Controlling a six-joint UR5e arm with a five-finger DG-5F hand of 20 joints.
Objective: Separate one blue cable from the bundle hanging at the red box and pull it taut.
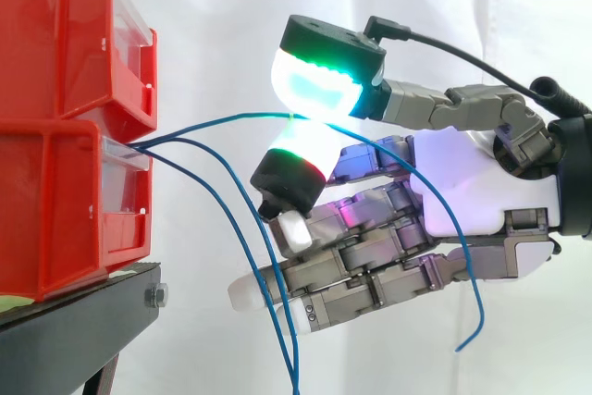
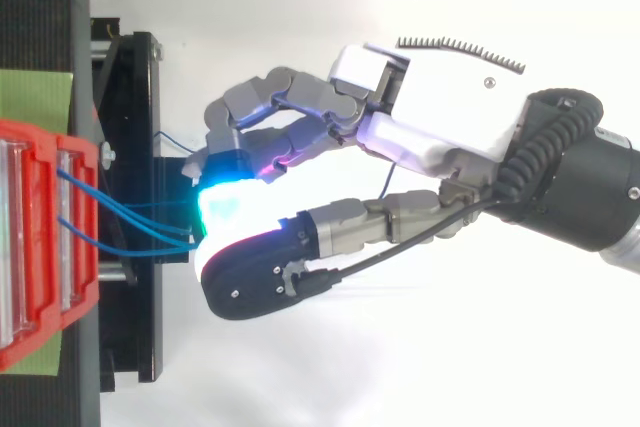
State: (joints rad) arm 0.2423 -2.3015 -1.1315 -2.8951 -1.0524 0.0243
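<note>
Hanging blue cables, with one held apart by the hand [image 1: 462, 191].
One blue cable [image 1: 222, 120] is pinched between two glowing fingertips [image 1: 319, 85], a green-and-white pad above and a red-edged pad [image 1: 298, 159] below. From the lower red bin [image 1: 55, 219] this cable is stretched almost level to the pinch, above the others. Its loose end is draped over the hand and hangs down past the palm. Two more blue cables [image 1: 293, 372] are seen drooping from the same bin. The bins are stacked on a black stand [image 1: 83, 307].
</note>
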